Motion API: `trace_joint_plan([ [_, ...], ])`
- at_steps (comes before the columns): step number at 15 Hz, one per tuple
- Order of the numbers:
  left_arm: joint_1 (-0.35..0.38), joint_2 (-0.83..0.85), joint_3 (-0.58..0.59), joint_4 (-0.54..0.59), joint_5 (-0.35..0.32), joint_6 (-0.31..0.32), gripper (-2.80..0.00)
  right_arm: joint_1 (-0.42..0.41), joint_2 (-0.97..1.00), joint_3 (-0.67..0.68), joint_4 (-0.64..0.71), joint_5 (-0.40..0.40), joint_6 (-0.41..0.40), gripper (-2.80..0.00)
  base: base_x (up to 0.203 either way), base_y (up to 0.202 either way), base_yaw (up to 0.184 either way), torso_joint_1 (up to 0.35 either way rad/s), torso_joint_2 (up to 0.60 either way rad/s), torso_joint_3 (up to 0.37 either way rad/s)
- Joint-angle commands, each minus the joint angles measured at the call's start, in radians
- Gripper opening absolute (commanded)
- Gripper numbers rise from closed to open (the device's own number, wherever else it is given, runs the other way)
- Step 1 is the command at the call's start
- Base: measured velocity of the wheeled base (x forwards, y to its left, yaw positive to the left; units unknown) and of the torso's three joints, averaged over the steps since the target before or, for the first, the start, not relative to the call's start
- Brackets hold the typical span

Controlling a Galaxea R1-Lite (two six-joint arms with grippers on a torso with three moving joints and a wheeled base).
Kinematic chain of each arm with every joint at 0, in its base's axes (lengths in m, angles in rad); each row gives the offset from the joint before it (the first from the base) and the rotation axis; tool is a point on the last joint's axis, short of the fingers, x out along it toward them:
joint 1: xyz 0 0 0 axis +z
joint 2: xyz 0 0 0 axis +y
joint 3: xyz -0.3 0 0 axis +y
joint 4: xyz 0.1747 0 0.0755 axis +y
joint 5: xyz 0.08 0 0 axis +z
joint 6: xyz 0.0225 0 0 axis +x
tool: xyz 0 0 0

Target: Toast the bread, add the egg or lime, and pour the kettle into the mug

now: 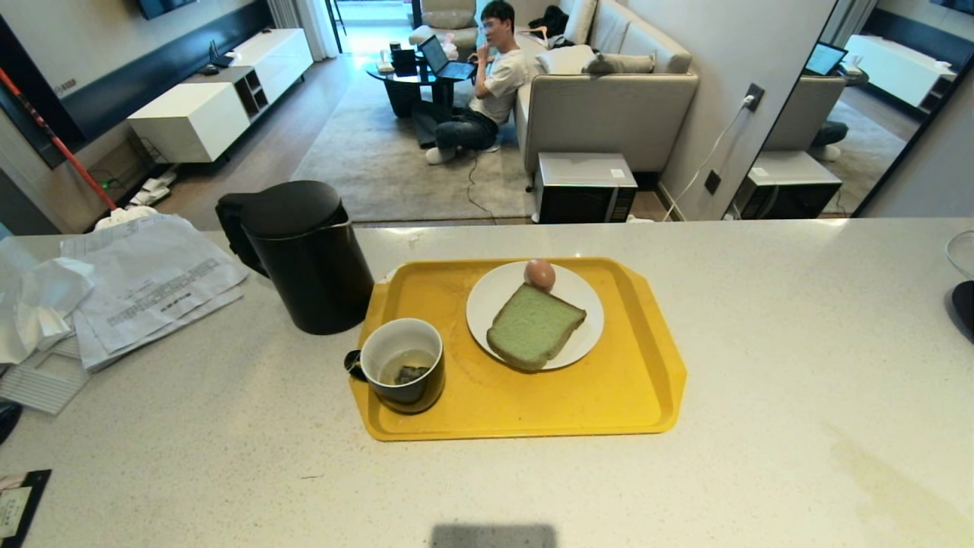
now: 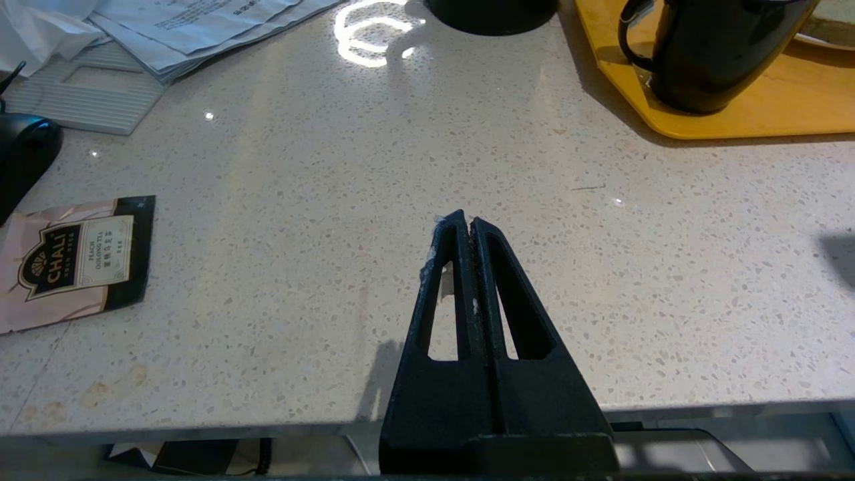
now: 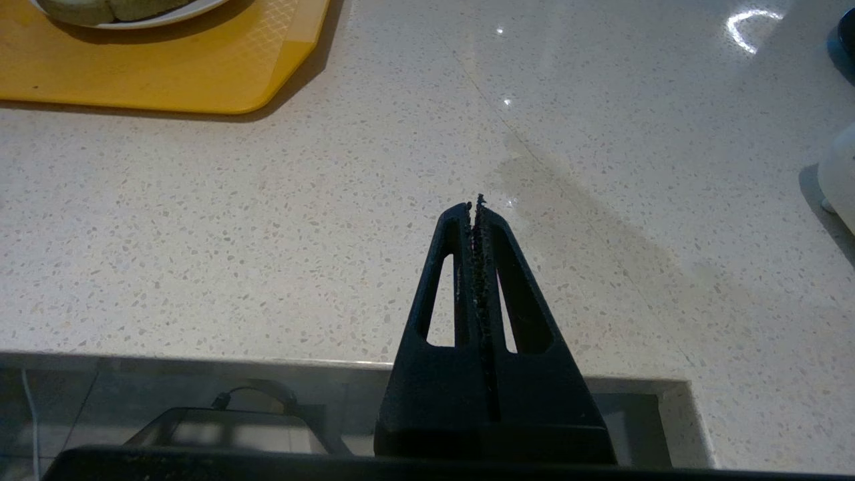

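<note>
Papers (image 1: 144, 281) lie at your far left on the speckled counter (image 1: 799, 365), then the kettle (image 1: 304, 255) stands just beside the yellow tray (image 1: 631, 380). On the tray you have the mug (image 1: 403, 373), then a white plate (image 1: 586, 316) with the bread (image 1: 534, 326) touching the egg (image 1: 539, 274). Your left gripper (image 2: 465, 222) and right gripper (image 3: 474, 206) hover over the counter's near edge, fingers pressed together, empty.

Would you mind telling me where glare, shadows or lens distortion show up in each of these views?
Head view: the counter edge bows, a wide-lens curve, and a dark rectangular shadow lies at the near edge. Left wrist view: ring-shaped glare lies beside the kettle, and the mug casts a shadow. Right wrist view: a curved highlight gleams far off, and the tray throws a dark edge shadow.
</note>
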Motion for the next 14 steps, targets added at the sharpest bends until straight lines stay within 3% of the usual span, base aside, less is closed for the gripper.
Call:
trace_joint_plan([
  [1,0.0,-0.001,0.0,0.001,0.0,0.0,-2.8,0.0,0.0,0.002,0.0,0.001,-0.001,-2.8,0.0,0.0,0.0,0.0,0.0,0.0],
  [14,0.0,-0.001,0.0,0.001,0.0,-0.006,-2.8,0.0,0.0,0.002,0.0,0.001,-0.002,-2.8,0.0,0.0,0.0,0.0,0.0,0.0],
])
